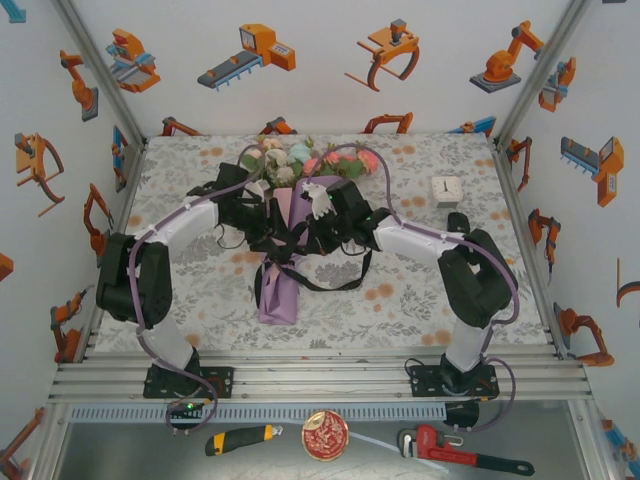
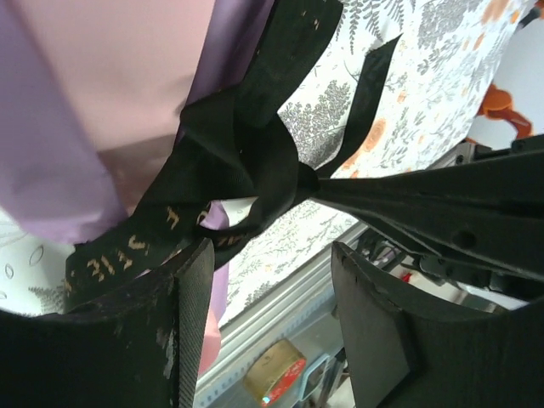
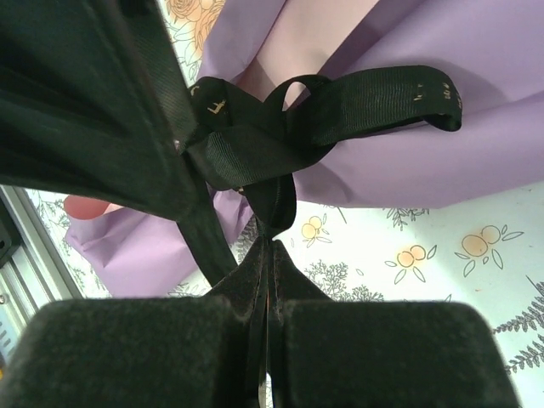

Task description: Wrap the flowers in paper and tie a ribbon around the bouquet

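The right fingers (image 3: 365, 348) pinch the ribbon (image 3: 255, 153) beneath its knot; the left fingers (image 2: 374, 331) stand spread, the knot just beyond them.

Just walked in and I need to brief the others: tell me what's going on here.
Two robot arms are tying a black ribbon around a bouquet lying on the table: flowers wrapped in purple paper. The ribbon is already knotted loosely around the paper. The right jaws are shut on one strand of it, holding it taut from the knot. The left jaws stand open beside the knot, gripping nothing.
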### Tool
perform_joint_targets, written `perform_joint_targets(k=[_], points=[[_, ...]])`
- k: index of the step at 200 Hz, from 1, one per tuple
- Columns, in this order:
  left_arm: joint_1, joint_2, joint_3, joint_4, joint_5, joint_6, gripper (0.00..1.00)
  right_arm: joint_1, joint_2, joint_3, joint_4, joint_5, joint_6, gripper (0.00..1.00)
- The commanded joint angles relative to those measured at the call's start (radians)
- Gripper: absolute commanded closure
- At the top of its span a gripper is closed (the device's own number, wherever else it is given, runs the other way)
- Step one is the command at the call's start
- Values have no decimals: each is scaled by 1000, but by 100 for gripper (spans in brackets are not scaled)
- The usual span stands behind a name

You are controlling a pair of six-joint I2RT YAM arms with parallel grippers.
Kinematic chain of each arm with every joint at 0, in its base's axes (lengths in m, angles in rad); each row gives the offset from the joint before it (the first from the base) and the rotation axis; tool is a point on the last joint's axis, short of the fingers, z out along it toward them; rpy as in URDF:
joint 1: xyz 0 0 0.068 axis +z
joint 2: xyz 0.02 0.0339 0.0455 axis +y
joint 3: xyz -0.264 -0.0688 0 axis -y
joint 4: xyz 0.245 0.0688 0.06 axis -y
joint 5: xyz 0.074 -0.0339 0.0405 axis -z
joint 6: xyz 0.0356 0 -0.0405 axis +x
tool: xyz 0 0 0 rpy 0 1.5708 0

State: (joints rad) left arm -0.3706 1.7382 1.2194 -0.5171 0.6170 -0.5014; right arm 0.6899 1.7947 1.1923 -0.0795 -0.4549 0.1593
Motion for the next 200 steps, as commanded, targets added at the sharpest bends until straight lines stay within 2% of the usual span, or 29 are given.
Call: perform_joint_targets(k=[1, 18, 42, 67, 108, 121, 154, 171, 200], points=[[-11, 51, 66, -20, -10, 51, 45, -7, -44, -19, -17, -6, -8, 100], [-20, 86, 90, -17, 9, 55, 49, -9, -53, -31, -17, -2, -5, 100], [-24, 113, 106, -39, -2, 66, 73, -17, -76, -57, -16, 5, 7, 100], [-20, 112, 100, -64, -45, 86, 86, -27, -105, -107, 1, 18, 16, 100], [-22, 140, 77, -4, -28, 24, 92, -36, -65, -116, 49, 7, 61, 100], [-24, 153, 68, 22, -22, 1, 93, -39, -47, -105, 73, 1, 95, 87], [-24, 156, 61, 45, -23, -12, 95, -47, -35, -119, 151, -15, 143, 71], [-21, 155, 62, 36, -33, -6, 95, -51, -23, -136, 200, -27, 185, 65], [-19, 154, 62, 31, -43, -6, 95, -52, -12, -165, 268, -62, 228, 62]])
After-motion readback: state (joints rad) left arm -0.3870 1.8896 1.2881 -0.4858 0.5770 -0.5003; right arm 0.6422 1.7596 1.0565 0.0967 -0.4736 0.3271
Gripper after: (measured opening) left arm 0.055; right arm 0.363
